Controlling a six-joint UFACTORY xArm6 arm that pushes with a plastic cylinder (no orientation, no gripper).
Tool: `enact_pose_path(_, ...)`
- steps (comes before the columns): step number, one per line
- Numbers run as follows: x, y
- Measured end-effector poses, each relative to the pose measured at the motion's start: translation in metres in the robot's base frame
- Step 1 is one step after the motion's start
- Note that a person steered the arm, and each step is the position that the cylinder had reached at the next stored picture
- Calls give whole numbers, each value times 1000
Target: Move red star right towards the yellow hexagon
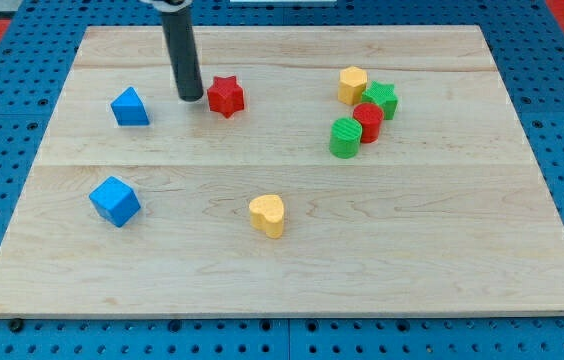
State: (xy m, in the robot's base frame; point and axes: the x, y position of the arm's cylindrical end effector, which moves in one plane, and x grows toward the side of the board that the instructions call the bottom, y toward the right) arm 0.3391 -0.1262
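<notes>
The red star lies on the wooden board in the upper middle-left. My tip stands just to the star's left, a small gap apart or barely touching; I cannot tell which. The yellow hexagon lies well to the star's right, at the top of a cluster of blocks.
Next to the yellow hexagon sit a green star, a red cylinder and a green cylinder. A blue triangular block lies left of my tip. A blue cube sits lower left. A yellow heart lies lower middle.
</notes>
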Motion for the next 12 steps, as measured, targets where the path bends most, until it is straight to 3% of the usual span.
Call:
enact_pose_path(2, 29, -8)
enact_pose_path(5, 4, 63)
enact_pose_path(9, -16, 65)
enact_pose_path(12, -33, 3)
